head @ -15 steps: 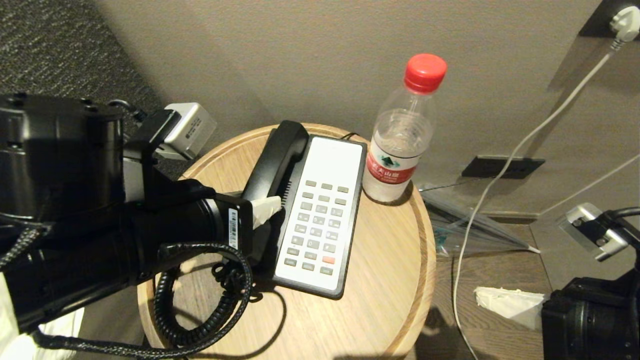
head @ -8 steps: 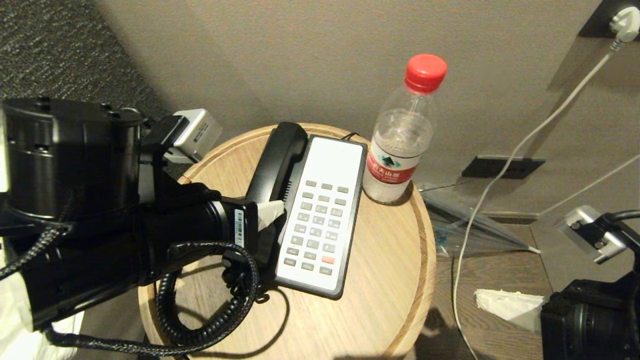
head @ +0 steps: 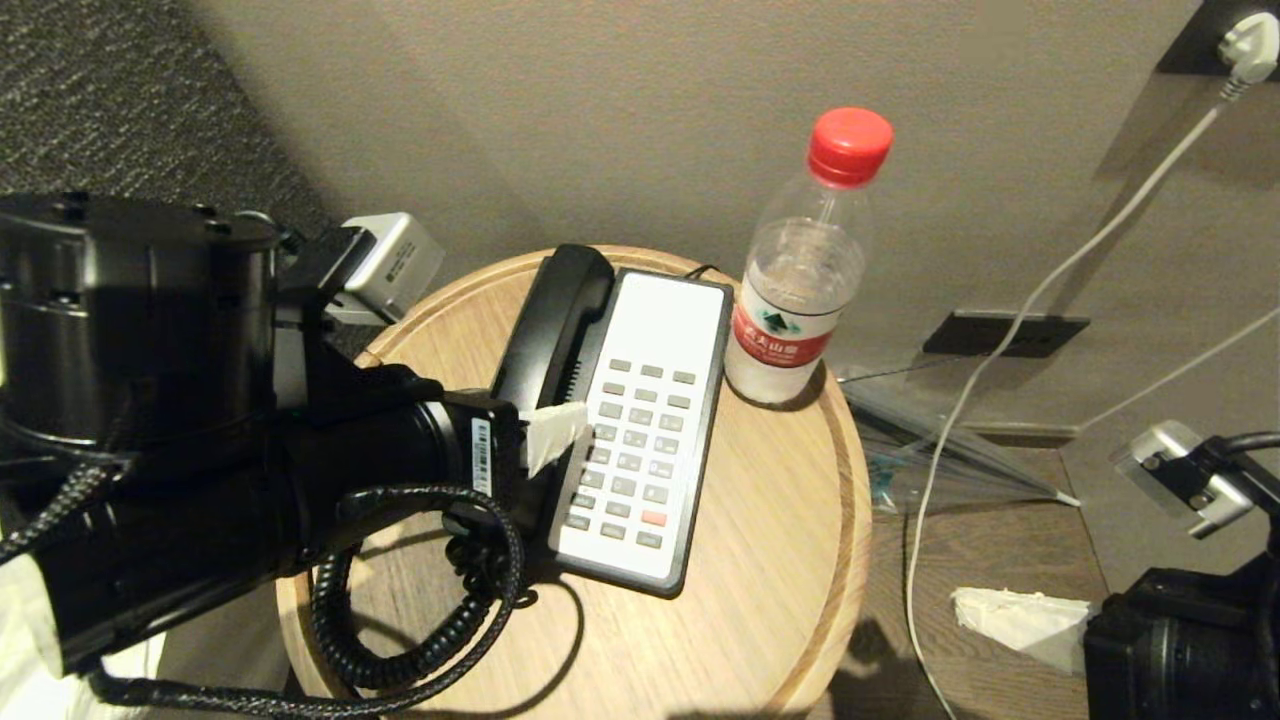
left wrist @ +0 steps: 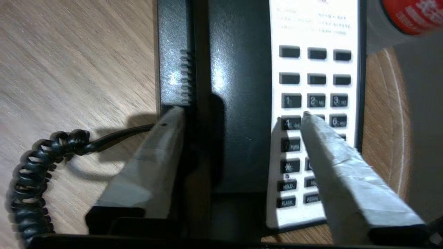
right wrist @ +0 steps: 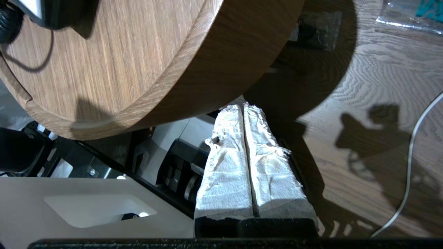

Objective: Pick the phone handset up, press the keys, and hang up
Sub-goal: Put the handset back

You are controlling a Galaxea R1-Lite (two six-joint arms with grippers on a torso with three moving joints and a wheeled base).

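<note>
The black phone handset [head: 555,320] lies lengthwise in the cradle on the left side of the phone base [head: 665,310], on a round wooden table [head: 760,600]. My left gripper [left wrist: 241,112] is open and straddles the handset's lower half [left wrist: 238,103]. One paper-wrapped finger [left wrist: 162,148] is against its outer edge, and the other finger [left wrist: 332,152] hovers over the keys [left wrist: 311,100], clear of the handset. The grey keys [head: 635,450] and one red button show on the white faceplate. My right gripper [right wrist: 242,105] is shut and empty, low beside the table.
A clear water bottle [head: 800,290] with a red cap stands close to the phone's far right corner. The black coiled cord [head: 400,640] loops on the table near its front left edge, under my left arm. White cables hang along the wall on the right.
My left gripper's jaws have spread apart, letting go of the handset. The visible finger swung out over the keys. The handset stays on the base.
</note>
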